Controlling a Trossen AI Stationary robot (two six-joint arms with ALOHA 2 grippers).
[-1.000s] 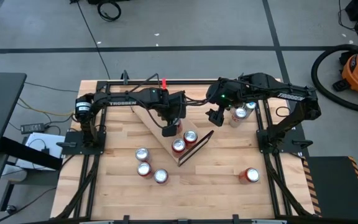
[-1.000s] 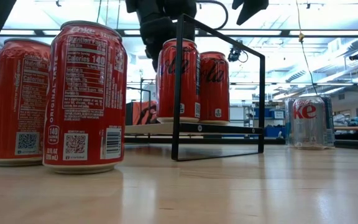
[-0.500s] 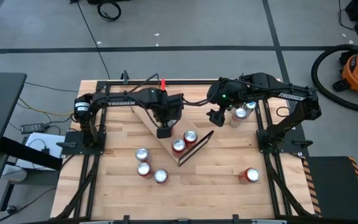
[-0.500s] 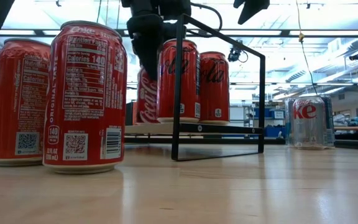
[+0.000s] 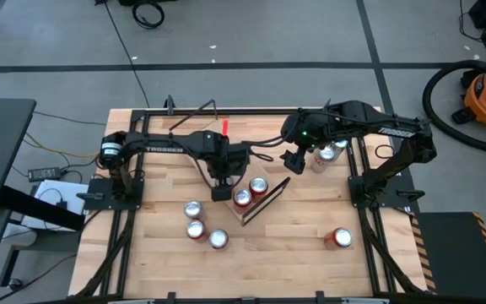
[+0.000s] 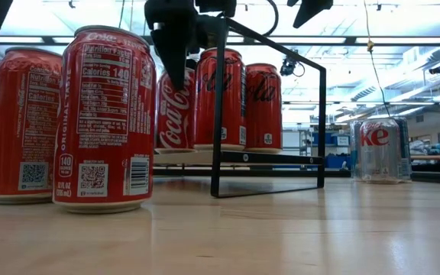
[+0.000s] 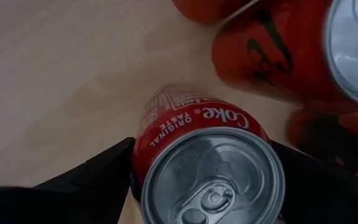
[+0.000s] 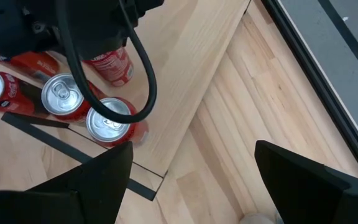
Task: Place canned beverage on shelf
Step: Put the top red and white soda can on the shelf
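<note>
Fingers of the left gripper [image 5: 220, 191] sit on either side of a red Coke can [image 7: 207, 158], clamped around it, top end facing the wrist camera. From table height the held can [image 6: 172, 107] stands upright on the shelf [image 6: 239, 157], directly under the gripper and just beside two other red cans [image 6: 220, 99] already lined up on the light-wood plank. From above, the shelf [image 5: 262, 199] runs diagonally across the middle of the table [image 5: 294, 245], the left arm reaching over it. Right gripper [image 5: 291, 159] hangs over the far right part of the table, fingers [image 8: 86, 180] spread wide with nothing between them, near a silver can [image 5: 323, 155].
</note>
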